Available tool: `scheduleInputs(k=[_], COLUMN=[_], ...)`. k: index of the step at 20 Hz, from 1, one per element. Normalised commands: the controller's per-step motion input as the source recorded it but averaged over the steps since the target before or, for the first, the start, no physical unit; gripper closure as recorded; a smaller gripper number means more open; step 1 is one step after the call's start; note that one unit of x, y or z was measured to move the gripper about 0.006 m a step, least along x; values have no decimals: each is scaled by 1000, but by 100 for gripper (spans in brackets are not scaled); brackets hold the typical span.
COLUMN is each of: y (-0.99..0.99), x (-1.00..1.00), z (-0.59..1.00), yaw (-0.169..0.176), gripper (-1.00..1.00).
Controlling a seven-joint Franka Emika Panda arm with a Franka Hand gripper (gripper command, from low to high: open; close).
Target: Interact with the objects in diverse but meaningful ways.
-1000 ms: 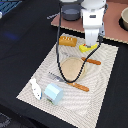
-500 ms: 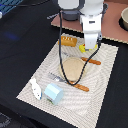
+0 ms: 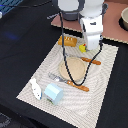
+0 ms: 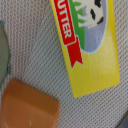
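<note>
Hand state: cannot tell, fingers hidden. Yellow red-marked butter packet (image 4: 90, 42) flat on woven mat, at 1 o'clock of tan round plate (image 3: 74, 67), beside orange bread loaf (image 3: 67, 40). Grasp pending.

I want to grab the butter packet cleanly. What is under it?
The butter packet lies flat on the woven placemat, with the orange loaf close beside it. Anything beneath the packet itself is covered. In the exterior view the arm hides most of the packet.
</note>
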Motion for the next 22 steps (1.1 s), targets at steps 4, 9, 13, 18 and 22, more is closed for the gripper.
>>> scheduleInputs(k=[4, 9, 13, 18, 22], y=[0, 0, 0, 0, 0], x=[354, 286, 212, 162, 132], z=[-49, -65, -119, -150, -180], yaw=[0, 0, 0, 1, 5], gripper=[-100, -100, -100, 100, 100])
